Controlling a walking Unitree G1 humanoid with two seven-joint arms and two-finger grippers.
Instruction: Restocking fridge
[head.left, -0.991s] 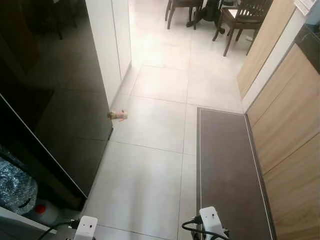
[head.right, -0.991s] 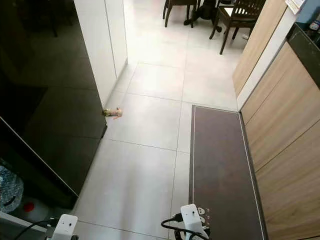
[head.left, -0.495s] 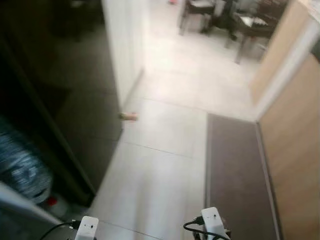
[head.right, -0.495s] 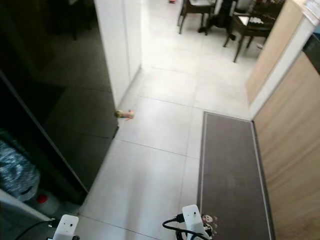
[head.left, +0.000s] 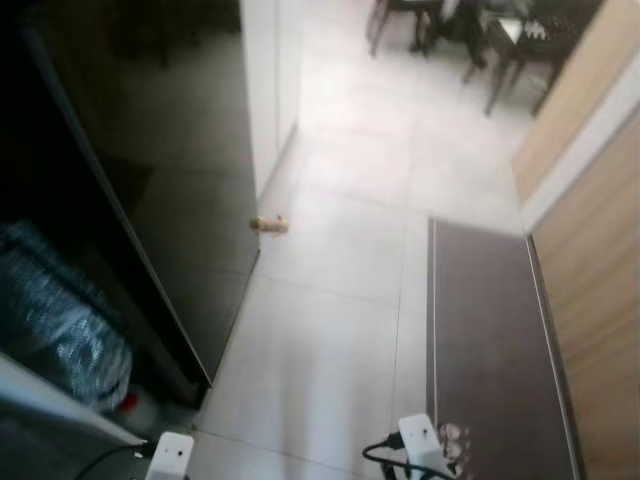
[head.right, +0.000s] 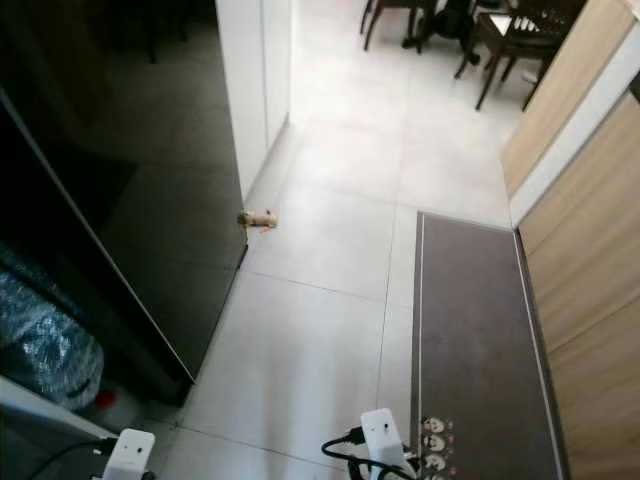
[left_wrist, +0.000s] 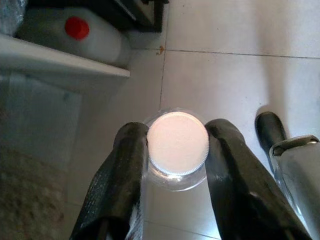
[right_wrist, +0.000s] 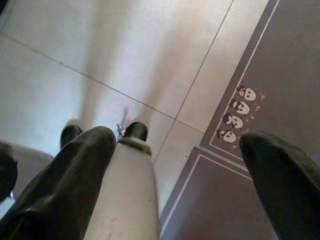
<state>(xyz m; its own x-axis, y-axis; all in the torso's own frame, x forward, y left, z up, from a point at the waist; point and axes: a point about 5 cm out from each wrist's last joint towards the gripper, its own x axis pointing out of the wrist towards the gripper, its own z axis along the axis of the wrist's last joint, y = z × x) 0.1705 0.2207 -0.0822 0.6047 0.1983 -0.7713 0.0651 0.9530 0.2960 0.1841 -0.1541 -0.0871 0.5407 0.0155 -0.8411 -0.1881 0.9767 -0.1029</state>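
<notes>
My left gripper (left_wrist: 177, 129) is shut on a clear bottle with a white ribbed cap (left_wrist: 177, 142), seen from above, one black finger (left_wrist: 125, 165) on each side. It hangs over the pale floor beside an upright white panel (left_wrist: 60, 62). Between that panel and the fridge stands a white jug with a red cap (left_wrist: 75, 32) and a foil-wrapped bundle (head.right: 40, 340). The glossy black fridge door (head.right: 120, 180) is shut on my left. My right gripper (right_wrist: 178, 137) is open with nothing in it, low over the floor at the mat's corner.
A brown mat (head.right: 470, 330) with small panda prints (right_wrist: 240, 112) runs along the wooden cabinets (head.right: 590, 230) on the right. A small tan object (head.right: 257, 218) lies on the tiles by the fridge's corner. Dining chairs (head.right: 500, 40) stand far ahead. My own feet (right_wrist: 135, 131) are below.
The whole view has swung to the left and blurred, so the fridge door and the foil bundle take up more of it. Nothing in the scene has moved.
</notes>
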